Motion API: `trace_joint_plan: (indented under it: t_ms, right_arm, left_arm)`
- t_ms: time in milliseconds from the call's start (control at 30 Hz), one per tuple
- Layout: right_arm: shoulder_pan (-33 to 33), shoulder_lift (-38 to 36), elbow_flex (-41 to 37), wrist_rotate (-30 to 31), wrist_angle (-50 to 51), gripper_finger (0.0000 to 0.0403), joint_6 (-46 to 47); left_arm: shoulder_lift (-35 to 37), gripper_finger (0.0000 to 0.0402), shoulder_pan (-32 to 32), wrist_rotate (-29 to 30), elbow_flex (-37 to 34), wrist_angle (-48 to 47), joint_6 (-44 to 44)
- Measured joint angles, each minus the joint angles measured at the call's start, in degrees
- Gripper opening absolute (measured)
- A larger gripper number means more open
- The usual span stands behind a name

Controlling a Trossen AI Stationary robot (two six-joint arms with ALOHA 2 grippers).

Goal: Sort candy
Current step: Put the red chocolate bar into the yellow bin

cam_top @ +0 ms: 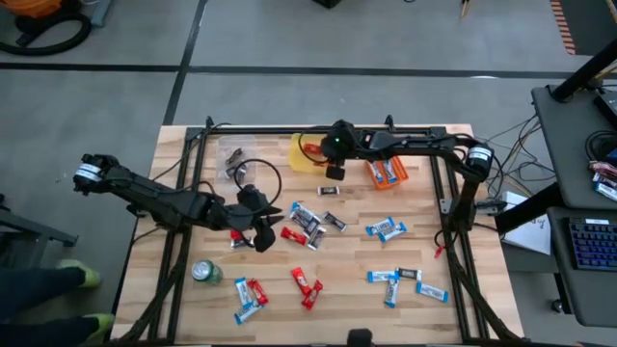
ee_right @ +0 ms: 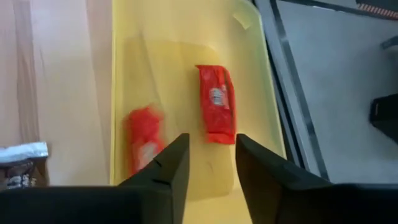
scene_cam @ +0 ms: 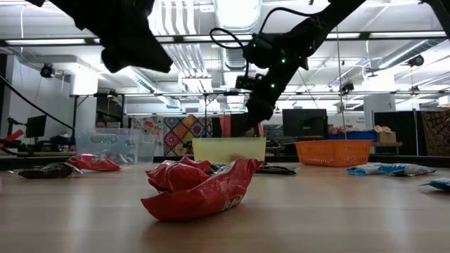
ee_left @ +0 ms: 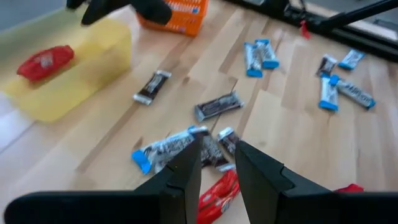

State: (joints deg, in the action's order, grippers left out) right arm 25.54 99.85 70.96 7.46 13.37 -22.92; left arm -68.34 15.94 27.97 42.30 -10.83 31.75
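Small wrapped candies lie scattered on the wooden table: red ones, blue-and-white ones and dark ones. My left gripper is open and empty above the table's left middle. A red candy lies on the table below its fingers, beside a mixed cluster. My right gripper is open and empty above the yellow bin at the far edge. Two red candies are in that bin, one sharp and one blurred.
An orange bin holding blue-and-white candies stands right of the yellow bin. A clear bin stands at the far left. A round green can stands near the left front. A black frame rings the table.
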Motion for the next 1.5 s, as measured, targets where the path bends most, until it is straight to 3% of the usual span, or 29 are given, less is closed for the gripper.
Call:
trace_joint_plan:
  t_ms: [233, 700, 867, 1133, 1267, 1500]
  right_arm:
    - [-1.5, -3.1, 0.0, -0.5, 1.9, 0.0144, 5.2]
    - [-12.0, -10.8, -0.5, -0.4, 11.2, 0.0137, 13.4]
    - [-15.7, -10.9, -0.7, -0.2, 11.7, 0.0137, 14.0]
    - [-17.8, -10.6, -0.7, 0.0, 11.7, 0.0137, 14.0]
    - [-17.8, -10.6, -0.8, 0.0, 11.7, 0.0137, 14.2]
    - [-17.8, -10.6, -0.9, 0.0, 11.7, 0.0137, 14.6]
  left_arm:
    - [0.0, 0.0084, 0.0, 0.0, 0.0, -3.2, 4.5]
    - [-5.4, 0.0136, -0.2, -0.5, -0.1, -8.7, 12.0]
    - [-8.8, 0.0160, -0.3, -0.5, 1.1, -17.1, 21.0]
    - [-16.6, 0.0164, -1.8, -0.6, 7.7, -38.0, 32.0]
    - [-21.7, 0.0164, -2.0, -3.5, 10.4, -45.1, 33.7]
    - [-27.7, 0.0164, -3.4, -7.5, 10.6, -48.6, 33.3]
